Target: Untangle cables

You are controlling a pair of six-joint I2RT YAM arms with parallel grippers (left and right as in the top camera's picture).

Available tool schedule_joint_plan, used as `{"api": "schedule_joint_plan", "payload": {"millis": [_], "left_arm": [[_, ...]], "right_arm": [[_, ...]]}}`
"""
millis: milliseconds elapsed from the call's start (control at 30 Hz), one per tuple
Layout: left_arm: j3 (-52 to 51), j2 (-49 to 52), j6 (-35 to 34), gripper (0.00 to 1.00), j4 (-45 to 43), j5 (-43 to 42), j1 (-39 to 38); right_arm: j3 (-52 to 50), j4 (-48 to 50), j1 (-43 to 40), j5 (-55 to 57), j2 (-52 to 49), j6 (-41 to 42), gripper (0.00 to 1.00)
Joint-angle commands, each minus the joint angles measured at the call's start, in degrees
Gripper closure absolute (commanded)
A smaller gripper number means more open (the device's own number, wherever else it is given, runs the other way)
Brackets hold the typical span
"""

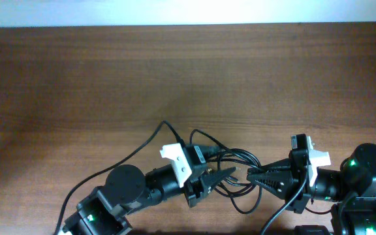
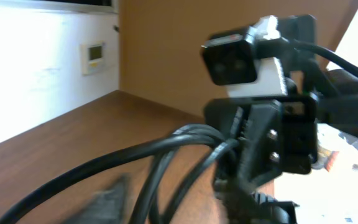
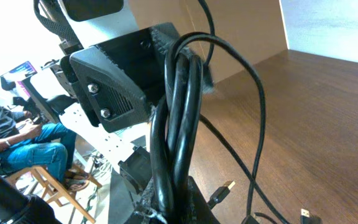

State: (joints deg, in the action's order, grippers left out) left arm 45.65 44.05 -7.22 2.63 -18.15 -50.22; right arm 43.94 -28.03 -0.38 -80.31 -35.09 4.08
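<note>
- Nearest the right wrist lens, the cables (image 3: 178,124) form a bundle of smooth, glossy black round cords. They run side by side down into the right gripper (image 1: 253,175), whose ridged black fingers are pressed together on them.
- The table (image 1: 109,78) is dark brown wood with fine straight grain and a matte finish.
- The left arm (image 1: 126,186) and right arm (image 1: 364,166) are matte black with rounded cylindrical joints, and each shows a small green light. They face each other at the near edge of the table.
- Between the two arms the cords spread into several overlapping loops hanging above the wood. One long strand curves away toward the left arm's base.
- The left gripper (image 1: 226,175) has a boxy black plastic body with a ribbed face and two shiny screw heads. The cords pass between its fingers, but they are not pinching the bundle.
- Angular white plastic mounts (image 1: 175,158) sit on top of both wrists.
- A black camera (image 2: 229,55), a cube with rounded corners, rides on the right wrist.
- A flat gold-toned metal plug (image 3: 226,186) ends one cord above the table.
- A small pale wall panel (image 2: 95,55) shows a greenish display, too blurred to read.
</note>
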Motion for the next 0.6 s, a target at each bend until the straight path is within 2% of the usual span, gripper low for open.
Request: {"api": "schedule_joint_plan", "payload": {"millis": [0, 33, 100, 167, 300, 333, 367, 400, 500, 567], "left_arm": [[0.59, -0.31, -0.02, 0.8, -0.26, -5.9, 0.02], [0.59, -0.37, -0.02, 0.85, -0.31, -7.28, 0.02], [0.59, -0.66, -0.02, 0.9, -0.48, -7.63, 0.02], [0.59, -2.56, -0.02, 1.0, -0.48, -7.98, 0.02], [0.59, -6.49, -0.04, 1.0, -0.04, -9.07, 0.02], [0.59, -6.47, -0.04, 1.0, 0.02, -9.05, 0.02], [0.59, -6.47, -0.04, 1.0, -0.02, -8.92, 0.02], [0.59, -6.47, -0.09, 1.0, 0.11, -8.37, 0.02], [0.59, -6.4, -5.03, 1.0, 4.79, -1.51, 0.02], [0.59, -6.32, -6.38, 1.0, 6.93, -0.72, 0.02]], "right_arm": [[0.52, 0.42, 0.0, -2.25, 0.0, -0.9, 0.96], [0.52, 0.42, 0.0, -2.23, 0.0, -0.9, 0.96], [0.52, 0.42, 0.0, -2.23, 0.0, -0.9, 0.96], [0.46, 0.39, 0.0, -1.92, 0.0, -0.92, 0.96], [0.31, 0.42, 0.0, -1.57, -0.17, -0.9, 0.95], [0.31, 0.42, 0.0, -1.25, -0.17, -0.87, 0.7], [0.33, 0.42, 0.0, 0.55, -0.17, -0.85, 0.26], [0.33, 0.44, 0.0, 3.89, -0.17, -0.87, 0.1], [0.33, 2.36, 0.0, 10.16, -0.17, -1.44, 0.06], [0.33, 6.4, 0.0, 10.1, -0.15, -6.08, 0.09]]}}
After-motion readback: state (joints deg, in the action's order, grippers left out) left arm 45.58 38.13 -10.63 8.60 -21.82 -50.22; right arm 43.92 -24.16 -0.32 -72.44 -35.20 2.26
